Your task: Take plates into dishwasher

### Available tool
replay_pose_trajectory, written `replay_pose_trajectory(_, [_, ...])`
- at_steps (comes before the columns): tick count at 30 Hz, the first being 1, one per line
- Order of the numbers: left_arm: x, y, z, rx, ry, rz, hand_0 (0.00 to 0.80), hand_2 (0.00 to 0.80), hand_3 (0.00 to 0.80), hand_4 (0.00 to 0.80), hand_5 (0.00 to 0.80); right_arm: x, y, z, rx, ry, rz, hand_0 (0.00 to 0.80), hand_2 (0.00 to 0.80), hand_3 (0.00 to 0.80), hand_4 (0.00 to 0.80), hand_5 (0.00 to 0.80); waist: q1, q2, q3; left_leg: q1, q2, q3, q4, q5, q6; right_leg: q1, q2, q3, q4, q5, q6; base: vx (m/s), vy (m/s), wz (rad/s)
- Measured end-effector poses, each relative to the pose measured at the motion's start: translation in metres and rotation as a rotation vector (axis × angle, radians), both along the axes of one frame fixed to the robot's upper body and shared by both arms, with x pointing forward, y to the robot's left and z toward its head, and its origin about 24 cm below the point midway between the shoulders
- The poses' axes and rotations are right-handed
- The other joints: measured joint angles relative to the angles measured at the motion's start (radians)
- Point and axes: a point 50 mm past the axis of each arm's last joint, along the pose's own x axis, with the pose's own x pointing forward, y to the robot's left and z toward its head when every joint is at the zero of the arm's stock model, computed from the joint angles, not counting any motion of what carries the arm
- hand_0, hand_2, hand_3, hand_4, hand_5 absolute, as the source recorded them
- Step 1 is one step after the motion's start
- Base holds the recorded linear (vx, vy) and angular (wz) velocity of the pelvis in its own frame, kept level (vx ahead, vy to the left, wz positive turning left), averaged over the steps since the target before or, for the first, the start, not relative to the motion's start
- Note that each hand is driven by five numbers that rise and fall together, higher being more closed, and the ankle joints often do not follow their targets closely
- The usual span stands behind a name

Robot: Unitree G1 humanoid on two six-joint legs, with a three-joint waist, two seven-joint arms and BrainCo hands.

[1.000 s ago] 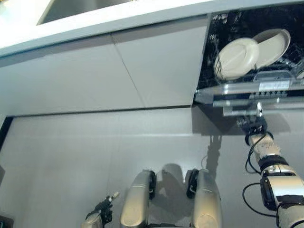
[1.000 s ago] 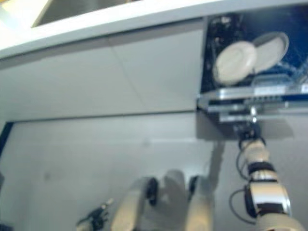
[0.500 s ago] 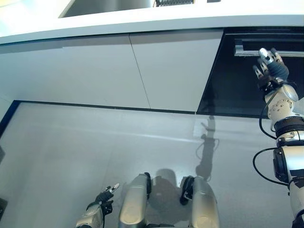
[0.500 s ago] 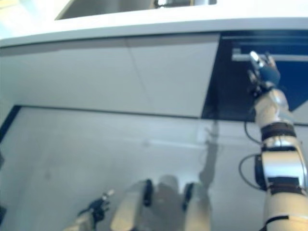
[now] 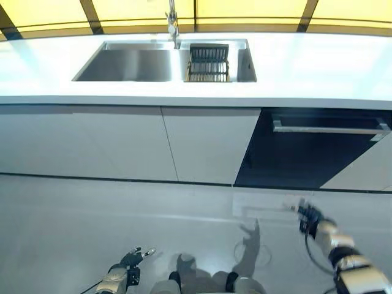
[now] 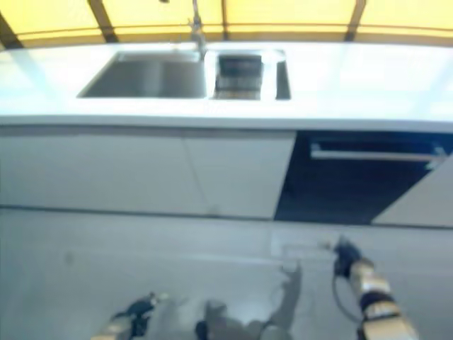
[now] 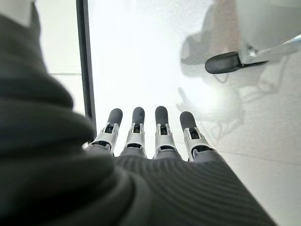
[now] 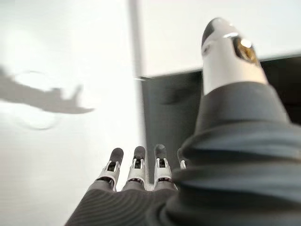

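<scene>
- Since the dishwasher point(image 5: 306, 150) door looks fully closed under the counter point(image 5: 318, 67), no plates show in any view, so where they are can't be told from here; maybe inside behind the door, but that's a guess.
- The door is the dark panel right of the white cabinets point(image 5: 165, 141), with a silver handle point(image 5: 327, 129) running along its top edge.
- The right hand point(image 5: 308, 215) hangs low over the floor point(image 5: 92, 214), in front of the door and well apart from the handle. In its wrist view the fingers point(image 8: 135, 165) are straight and relaxed, thumb sticking out, holding nothing.
- The left hand point(image 5: 130, 259) sits idle down at the bottom of the head view, fingers point(image 7: 138, 127) straight in its wrist view, also empty.
- The sink point(image 5: 128, 64) with a small rack point(image 5: 207, 61) and a tap point(image 5: 172, 23) sits on the counter to the left; no plates visible there either.
- Judging by all that, the task looks done or nearly so.
- If plates do need handling: they'd probably be stiff, smooth, a bit slippery and easy to chip. Best bet is pinching the rim, thumb on one face and fingers on the other, and keeping them from knocking together in the rack.
</scene>
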Motion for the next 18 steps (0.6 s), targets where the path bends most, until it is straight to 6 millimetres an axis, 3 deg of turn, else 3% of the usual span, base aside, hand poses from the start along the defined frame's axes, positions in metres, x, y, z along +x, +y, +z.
replay_pose_trajectory(2, [-0.012, 0.002, -0.004, 0.009, 0.071, -0.017, 0.000, 0.000, 0.000, 0.000, 0.000, -0.031, 0.023, -0.027, 0.058, 0.111, 0.011, 0.000, 0.000, 0.000, 0.000, 0.000, -0.015, -0.006, -0.028, 0.032, -0.003, 0.008, -0.033, 0.001, 0.002, 0.042, 0.006, 0.000, -0.067, 0.022, 0.009, 0.067, 0.054, -0.08])
replay_pose_trajectory(7, [-0.035, -0.007, -0.014, -0.026, 0.236, -0.045, 0.000, 0.000, 0.000, 0.000, 0.000, -0.084, 0.070, -0.061, 0.153, 0.266, -0.042, 0.000, 0.000, 0.000, 0.000, 0.000, -0.020, -0.012, -0.082, 0.045, -0.006, 0.013, -0.064, 0.002, 0.003, 0.070, 0.014, 0.010, -0.139, 0.051, 0.016, 0.074, 0.042, -0.06])
replay_pose_trajectory(11, [-0.060, -0.028, -0.024, -0.083, 0.338, -0.069, 0.000, 0.000, 0.000, 0.000, 0.000, -0.116, 0.080, -0.072, 0.148, 0.376, -0.102, 0.000, 0.000, 0.000, 0.000, 0.000, -0.022, 0.000, -0.102, 0.067, -0.006, 0.017, -0.079, 0.001, 0.004, 0.089, 0.018, 0.022, -0.163, 0.059, 0.018, 0.068, 0.018, -0.07])
replay_pose_trajectory(18, [-0.065, -0.030, -0.025, -0.076, 0.342, -0.084, 0.000, 0.000, 0.000, 0.000, 0.000, -0.118, 0.076, -0.071, 0.015, 0.429, 0.072, 0.000, 0.000, 0.000, 0.000, 0.000, -0.019, 0.011, -0.118, 0.077, -0.005, 0.018, -0.087, 0.000, 0.010, 0.106, 0.021, 0.023, -0.194, 0.073, 0.018, 0.023, -0.009, -0.01])
